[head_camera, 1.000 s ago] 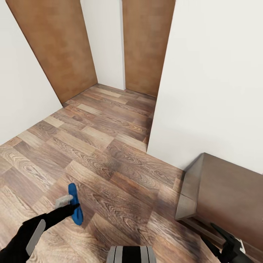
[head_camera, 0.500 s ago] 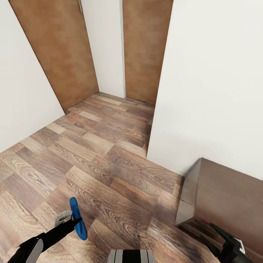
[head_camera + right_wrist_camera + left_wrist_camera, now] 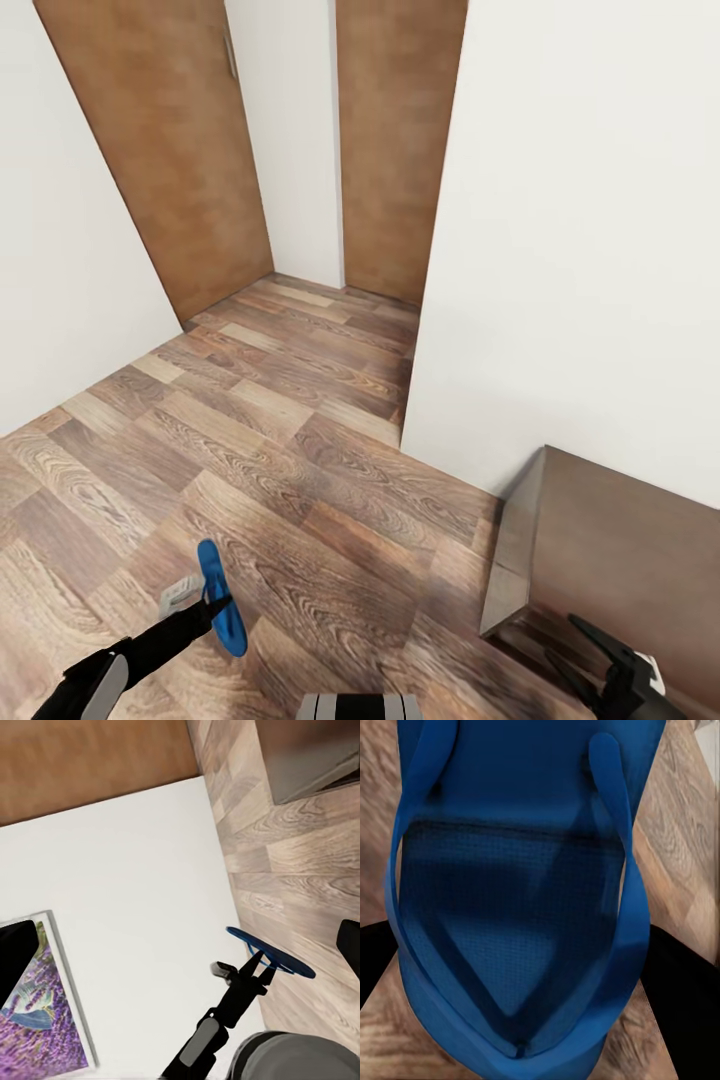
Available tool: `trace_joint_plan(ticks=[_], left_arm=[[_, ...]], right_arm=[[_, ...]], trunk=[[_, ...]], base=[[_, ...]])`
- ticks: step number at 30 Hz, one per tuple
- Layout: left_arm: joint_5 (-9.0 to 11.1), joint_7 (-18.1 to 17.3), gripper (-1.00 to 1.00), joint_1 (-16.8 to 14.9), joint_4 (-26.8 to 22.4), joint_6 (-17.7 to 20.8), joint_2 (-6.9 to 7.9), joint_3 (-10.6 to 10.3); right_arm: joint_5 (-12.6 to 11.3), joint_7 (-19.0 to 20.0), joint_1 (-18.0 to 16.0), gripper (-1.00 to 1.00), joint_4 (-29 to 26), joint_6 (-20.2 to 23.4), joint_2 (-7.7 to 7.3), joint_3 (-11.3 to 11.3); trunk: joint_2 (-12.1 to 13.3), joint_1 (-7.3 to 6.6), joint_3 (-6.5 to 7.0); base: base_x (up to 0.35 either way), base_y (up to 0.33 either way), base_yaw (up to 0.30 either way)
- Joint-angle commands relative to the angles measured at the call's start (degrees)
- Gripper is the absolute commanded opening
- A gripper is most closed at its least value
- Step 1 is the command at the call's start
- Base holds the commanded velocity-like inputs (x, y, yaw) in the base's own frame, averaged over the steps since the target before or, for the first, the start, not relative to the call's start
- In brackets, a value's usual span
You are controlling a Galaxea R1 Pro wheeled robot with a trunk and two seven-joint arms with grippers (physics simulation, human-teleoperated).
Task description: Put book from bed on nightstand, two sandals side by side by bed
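One bright blue sandal (image 3: 211, 562) hangs on edge above the wood-plank floor, with my left gripper (image 3: 207, 606) shut on it. In the left wrist view the sandal (image 3: 517, 870) shows its sole and straps close up, with black fingers (image 3: 681, 982) at both sides. The right wrist view looks across at the left gripper (image 3: 253, 972) holding the sandal (image 3: 271, 952). My right gripper (image 3: 560, 640) stands open and holds nothing, above a low dark-brown wooden cabinet (image 3: 620, 550) with a glossy top. The book, the bed and the other sandal are out of view.
A white wall corner (image 3: 410, 420) juts out ahead, right beside the cabinet. Two brown doors (image 3: 170, 170) close a short passage beyond. A white wall (image 3: 60, 300) runs along the left. A framed lavender picture (image 3: 37, 1020) hangs on a wall.
The whole picture has slid downward, so the camera has moved; a door handle has come into sight. My left gripper still holds the sandal, and the right gripper is unchanged.
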Motion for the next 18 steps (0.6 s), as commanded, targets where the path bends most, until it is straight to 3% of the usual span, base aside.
trace_joint_plan(ticks=[1, 6, 8, 11, 13, 18], left_arm=[[0.4, -0.2, -1.00, 0.0, 0.0, 0.5, -0.01, 0.1], [0.4, -0.2, -1.00, 0.0, 0.0, 0.5, -0.02, 0.1], [0.4, -0.2, -1.00, 0.0, 0.0, 0.5, -0.02, 0.1], [0.4, -0.2, -1.00, 0.0, 0.0, 0.4, -0.05, 0.1], [0.4, -0.1, -1.00, 0.0, 0.0, 0.4, -0.11, 0.0], [0.4, -0.1, -1.00, 0.0, 0.1, 0.4, -0.39, 0.1]], right_arm=[[-0.1, 0.1, 0.0, 1.00, 0.0, 0.3, -0.04, 0.0], [0.2, 0.1, 0.0, 1.00, -0.1, 0.2, -0.20, 0.1], [2.8, 0.1, 0.1, 1.00, 0.1, 0.1, -0.24, 0.1], [9.6, 0.1, 0.1, 1.00, 0.5, 0.1, -0.24, 0.1], [12.5, 0.2, 0.1, 1.00, 0.6, 0.1, -0.24, 0.0], [14.6, 0.1, 0.2, 1.00, 0.8, 0.1, -0.18, 0.0]], trunk=[[0.0, -0.03, 0.19], [0.1, -0.16, 1.29], [0.1, -0.21, 1.74], [0.1, -0.29, 2.40], [0.2, -0.34, 2.85], [0.2, -0.47, 3.95]], base=[[0.000, 0.000, 0.000], [0.000, 0.000, 0.000], [0.000, 0.000, 0.000], [0.000, 0.000, 0.000], [0.000, 0.000, 0.000], [0.000, 0.000, 0.000]])
